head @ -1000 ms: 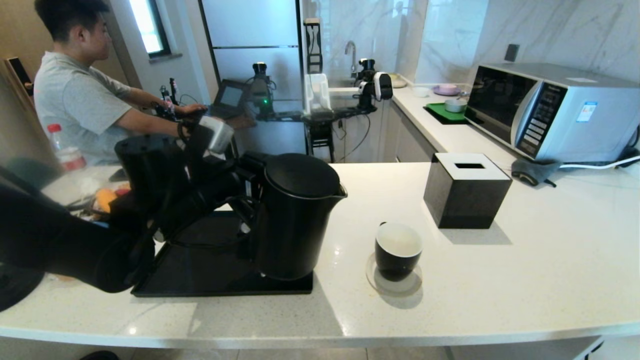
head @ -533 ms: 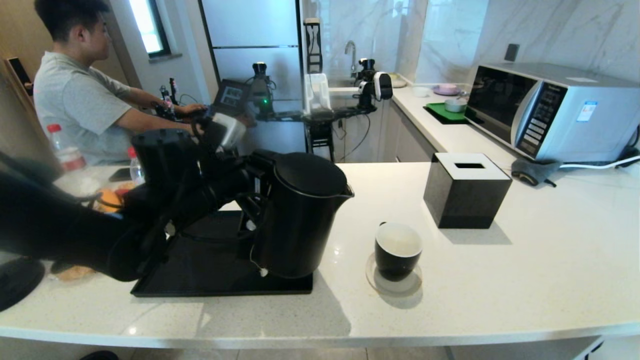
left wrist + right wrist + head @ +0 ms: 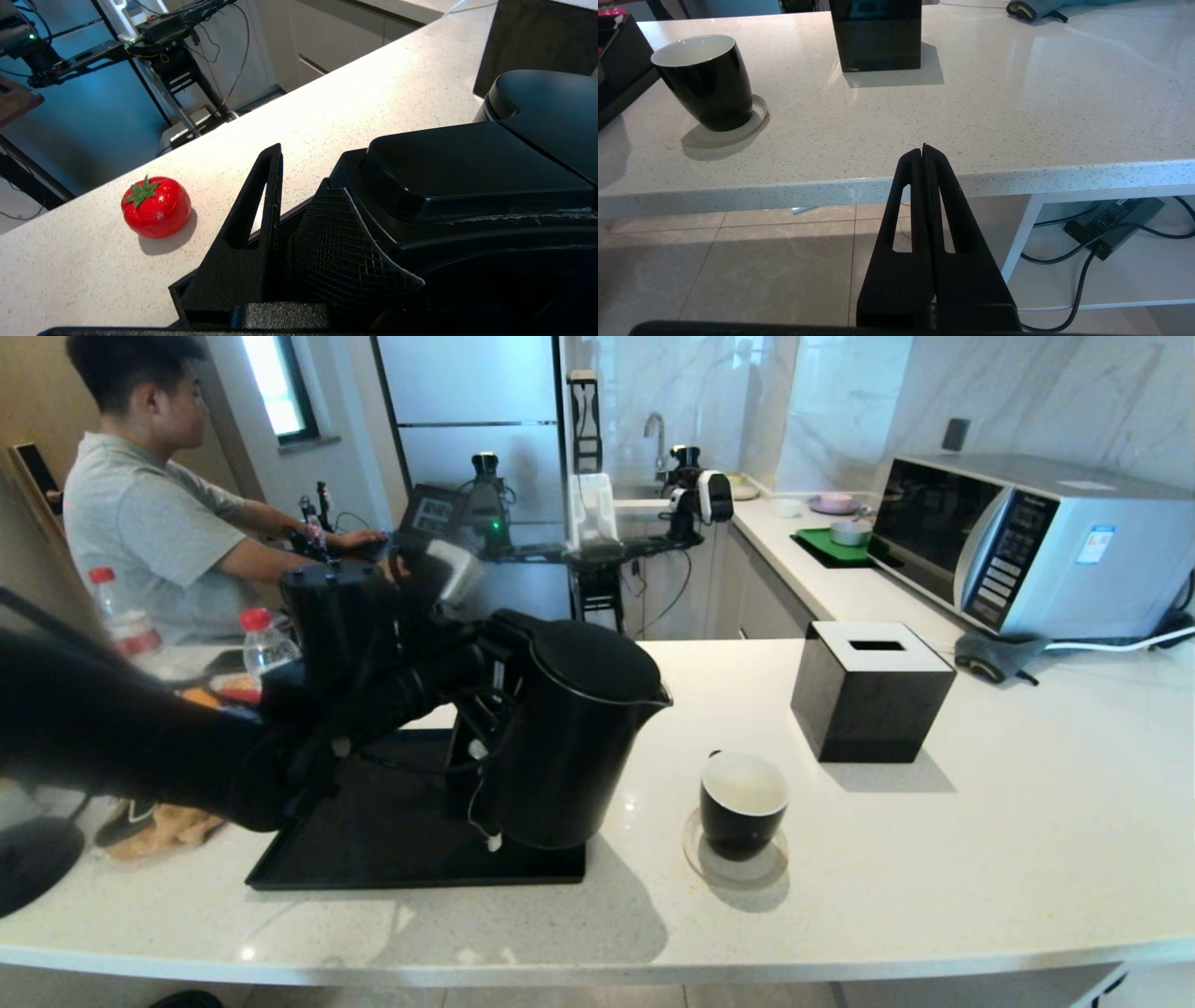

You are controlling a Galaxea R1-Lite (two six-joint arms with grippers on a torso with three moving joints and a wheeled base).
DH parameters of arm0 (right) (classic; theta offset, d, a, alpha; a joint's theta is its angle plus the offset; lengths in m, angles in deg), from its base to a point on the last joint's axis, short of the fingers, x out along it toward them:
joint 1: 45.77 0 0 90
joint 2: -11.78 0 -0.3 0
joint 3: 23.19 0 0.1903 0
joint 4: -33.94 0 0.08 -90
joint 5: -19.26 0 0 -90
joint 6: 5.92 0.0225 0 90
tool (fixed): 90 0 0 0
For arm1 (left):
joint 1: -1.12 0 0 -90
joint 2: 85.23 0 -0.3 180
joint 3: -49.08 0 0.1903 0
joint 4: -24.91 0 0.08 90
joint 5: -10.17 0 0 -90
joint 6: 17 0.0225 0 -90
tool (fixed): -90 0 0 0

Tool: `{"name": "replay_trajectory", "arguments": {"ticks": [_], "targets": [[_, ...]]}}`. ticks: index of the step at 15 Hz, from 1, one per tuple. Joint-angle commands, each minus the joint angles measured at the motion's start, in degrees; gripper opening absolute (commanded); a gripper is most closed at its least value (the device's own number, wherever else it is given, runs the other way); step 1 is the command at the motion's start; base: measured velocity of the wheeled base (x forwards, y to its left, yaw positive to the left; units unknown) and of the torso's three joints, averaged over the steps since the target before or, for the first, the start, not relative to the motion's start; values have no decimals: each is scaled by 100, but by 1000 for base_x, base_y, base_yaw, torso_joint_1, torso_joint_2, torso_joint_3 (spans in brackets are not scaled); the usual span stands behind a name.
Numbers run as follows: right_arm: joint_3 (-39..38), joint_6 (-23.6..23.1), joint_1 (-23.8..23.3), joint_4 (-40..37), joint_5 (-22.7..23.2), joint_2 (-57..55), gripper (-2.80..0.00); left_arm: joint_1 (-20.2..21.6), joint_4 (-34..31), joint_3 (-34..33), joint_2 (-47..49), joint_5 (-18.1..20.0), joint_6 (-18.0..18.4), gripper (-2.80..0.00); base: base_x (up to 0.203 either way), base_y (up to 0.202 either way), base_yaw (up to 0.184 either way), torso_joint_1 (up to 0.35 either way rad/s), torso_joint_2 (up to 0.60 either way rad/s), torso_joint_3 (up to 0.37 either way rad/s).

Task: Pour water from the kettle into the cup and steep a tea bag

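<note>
The matte black kettle (image 3: 569, 747) hangs slightly above the right end of the black tray (image 3: 373, 859), tipped a little with its spout towards the cup (image 3: 744, 798). My left gripper (image 3: 478, 695) is shut on the kettle's handle (image 3: 467, 172). The tea bag's greyish mesh pouch (image 3: 336, 261) sits between one finger (image 3: 261, 210) and the handle, and its white string and tag (image 3: 491, 845) dangle beside the kettle. The cup, black outside and white inside, stands on a round coaster (image 3: 770, 870) right of the kettle. My right gripper (image 3: 924, 149) is shut, parked at the counter's front edge.
A black tissue box (image 3: 873, 691) stands behind the cup and a microwave (image 3: 1027, 541) is at the far right. A red tomato (image 3: 156, 212) lies on the counter beyond the tray. Red-capped bottles (image 3: 266, 639) and a seated person (image 3: 149, 513) are at the far left.
The left arm has carried the kettle a little right, towards the cup, tipping it slightly. The tea bag's string and tag have come into view hanging beside it.
</note>
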Motion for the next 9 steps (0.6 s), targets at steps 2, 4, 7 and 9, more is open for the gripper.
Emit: {"name": "replay_trajectory", "arguments": {"ticks": [2,4,7,9], "targets": [[0,1,1,1,-1,0,-280,-64,-127,145,60,3,48,-280,0,0,0,0,0,0],[0,1,1,1,-10,0,-280,-151,-219,210,61,3,52,-280,0,0,0,0,0,0],[0,1,-7,1,-1,0,-280,-217,-189,273,35,-5,52,-280,0,0,0,0,0,0],[0,1,1,1,-1,0,-280,-217,-215,298,-45,-6,52,-280,0,0,0,0,0,0]]}}
